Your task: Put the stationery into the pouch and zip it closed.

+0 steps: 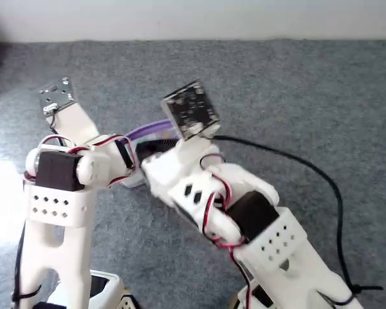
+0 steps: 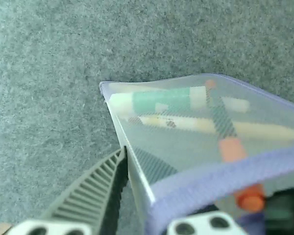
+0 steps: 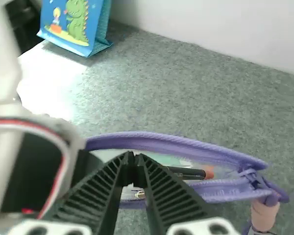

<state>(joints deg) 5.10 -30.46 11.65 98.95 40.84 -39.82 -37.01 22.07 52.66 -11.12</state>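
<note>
Holding one end of the pouch [image 2: 186, 147] tight in the left gripper [image 2: 147, 191], between the two arms, on the grey mat [image 1: 276, 84]. Already inside: pens [image 2: 186, 105], lying along the pouch's long side. Hanging just over the open purple rim [image 3: 176, 144] with the right gripper [image 3: 132, 164], tips pressed together, nothing seen between them. Way down the rim, at the end far from the held one: the zip pull [image 3: 262, 208]. Probably next: reach along the rim with the right gripper, the nearer one, and pinch that pull.
</note>
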